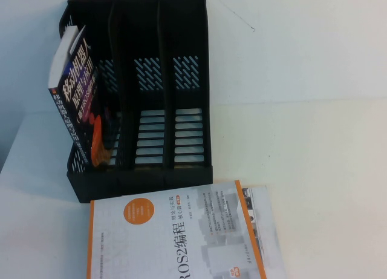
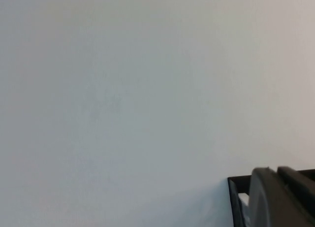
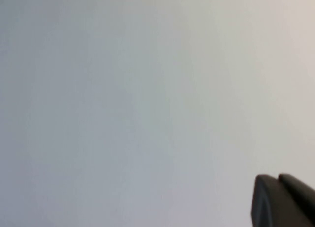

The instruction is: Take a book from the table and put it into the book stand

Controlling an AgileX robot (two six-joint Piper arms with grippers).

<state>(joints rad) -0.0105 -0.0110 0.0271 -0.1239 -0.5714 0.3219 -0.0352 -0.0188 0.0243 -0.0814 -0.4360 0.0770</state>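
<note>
A black three-slot book stand stands at the left of the white table. A dark book with white lettering stands tilted in its leftmost slot; the other two slots hold nothing. A white book with orange edges lies flat in front of the stand, by the near edge. Neither arm shows in the high view. My left gripper shows in the left wrist view with its fingers together and empty; a corner of the stand lies behind it. My right gripper shows in the right wrist view, fingers together, with only the white wall behind.
The white table stretches to the right of the stand and the flat book. A thin crack-like line marks the surface behind the stand.
</note>
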